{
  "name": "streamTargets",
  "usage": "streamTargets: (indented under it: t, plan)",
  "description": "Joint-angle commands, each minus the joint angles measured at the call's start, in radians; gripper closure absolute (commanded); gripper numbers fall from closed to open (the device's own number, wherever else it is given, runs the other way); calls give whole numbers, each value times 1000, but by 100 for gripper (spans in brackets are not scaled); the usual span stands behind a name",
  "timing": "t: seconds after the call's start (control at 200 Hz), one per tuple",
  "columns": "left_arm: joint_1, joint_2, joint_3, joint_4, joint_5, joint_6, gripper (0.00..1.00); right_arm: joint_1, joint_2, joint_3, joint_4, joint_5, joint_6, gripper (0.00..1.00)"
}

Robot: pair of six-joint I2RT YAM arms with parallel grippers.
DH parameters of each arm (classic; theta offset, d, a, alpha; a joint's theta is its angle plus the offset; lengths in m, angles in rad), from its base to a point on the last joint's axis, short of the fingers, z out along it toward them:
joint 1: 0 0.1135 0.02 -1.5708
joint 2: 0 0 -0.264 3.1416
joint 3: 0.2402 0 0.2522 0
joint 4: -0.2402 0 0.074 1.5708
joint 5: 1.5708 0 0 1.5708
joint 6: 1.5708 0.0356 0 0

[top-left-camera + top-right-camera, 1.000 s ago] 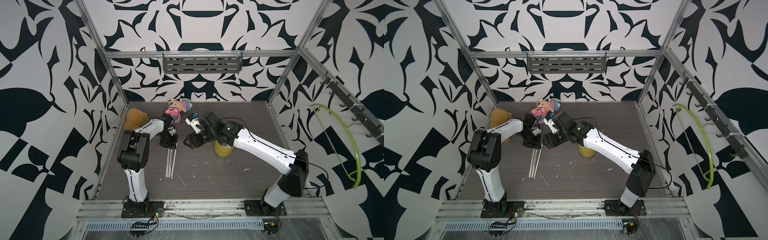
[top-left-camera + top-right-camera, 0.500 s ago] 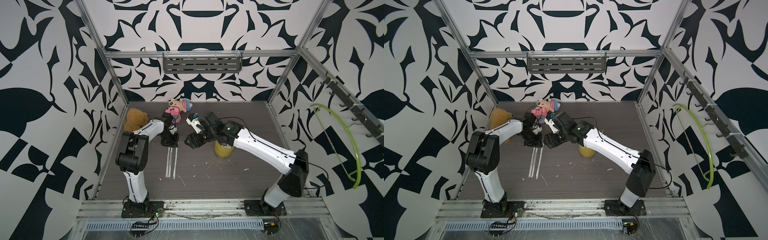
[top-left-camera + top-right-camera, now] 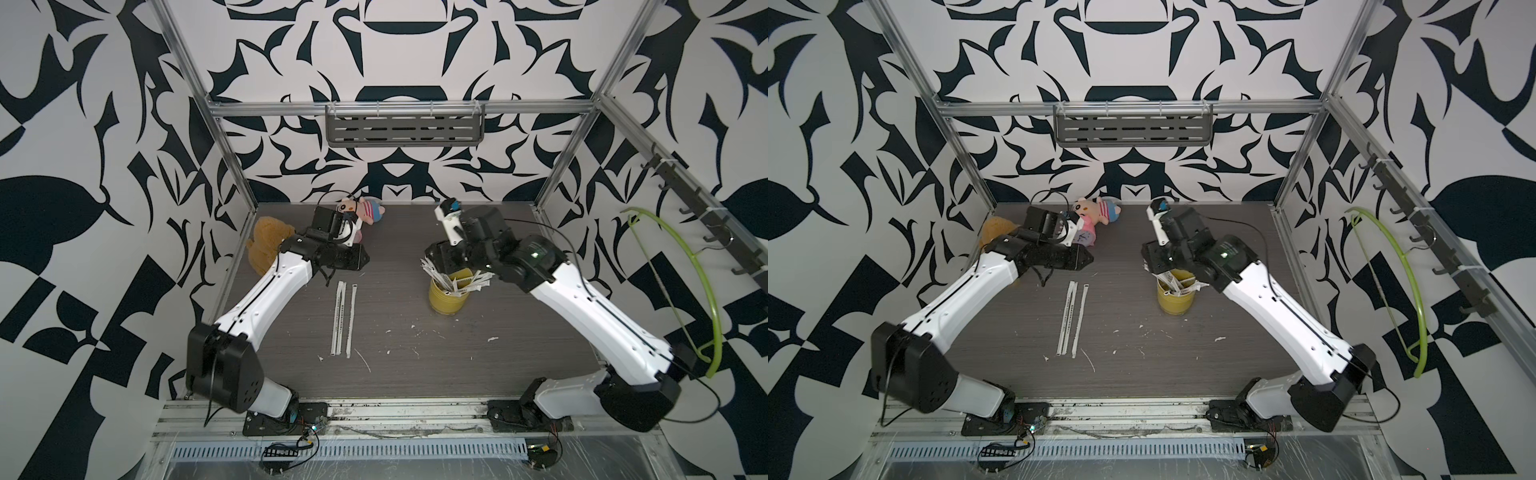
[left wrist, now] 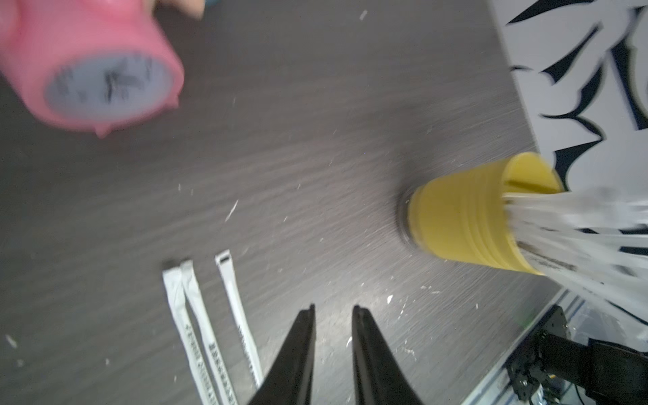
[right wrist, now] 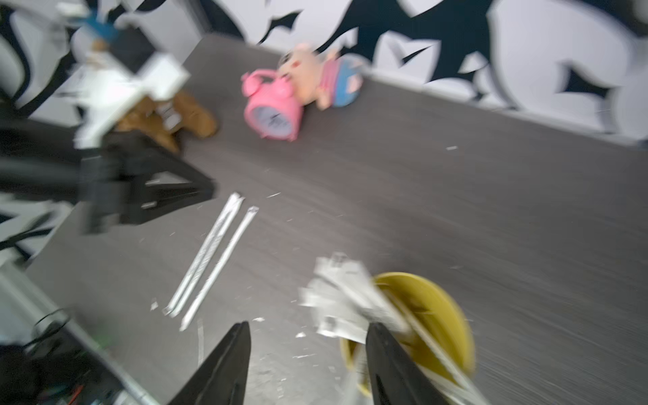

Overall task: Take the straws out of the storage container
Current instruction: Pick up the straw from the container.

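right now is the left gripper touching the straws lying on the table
Apart. Both top views show bare table between the left gripper and the three loose straws; its jaws hold nothing.

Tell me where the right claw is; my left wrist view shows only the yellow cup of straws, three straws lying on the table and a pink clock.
Observer: The right claw is open, just over the straws standing in the yellow cup.
Operator: Anything beside the clock?
Observer: A striped plush doll lies beside the pink clock, on its far side.
Operator: Other clutter?
Observer: A brown plush toy sits left of the clock, partly hidden behind the left arm.
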Motion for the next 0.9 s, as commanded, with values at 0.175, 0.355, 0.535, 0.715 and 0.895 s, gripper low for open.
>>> streamTargets:
  t: [0.175, 0.355, 0.535, 0.715, 0.895]
  plan:
    - [-219, -132, -160, 333, 29, 236, 68, -95, -166, -136, -78, 68, -151, 41]
    - [-224, -195, -247, 448, 114, 222, 68, -97, -69, -145, -38, -131, -250, 41]
    - [-224, -216, -266, 428, 107, 209, 68, -100, 40, -142, 49, -140, -324, 46]
    - [-224, -210, -265, 423, 109, 203, 67, -126, 145, -110, 66, -197, -360, 48]
    - [-224, -188, -235, 393, 112, 209, 66, -146, 166, -116, 72, -208, -350, 52]
